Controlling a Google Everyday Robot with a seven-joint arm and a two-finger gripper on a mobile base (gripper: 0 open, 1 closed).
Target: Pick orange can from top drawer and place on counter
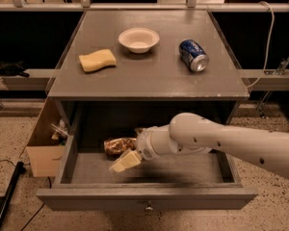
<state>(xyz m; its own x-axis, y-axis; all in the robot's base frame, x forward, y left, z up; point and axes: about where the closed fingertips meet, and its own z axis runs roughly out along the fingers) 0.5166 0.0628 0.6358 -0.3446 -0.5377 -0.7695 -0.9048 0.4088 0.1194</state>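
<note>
The top drawer is pulled out under the counter. The orange can lies on its side at the left-middle of the drawer floor. My gripper reaches into the drawer from the right, at the can's right end. One pale finger lies in front of the can, and the other is mostly hidden behind it. The jaws stand open around the can's end. The white arm crosses the right half of the drawer.
On the counter lie a blue can on its side, a white bowl and a yellow sponge. A cardboard box stands left of the cabinet. A black pole lies on the floor at the left.
</note>
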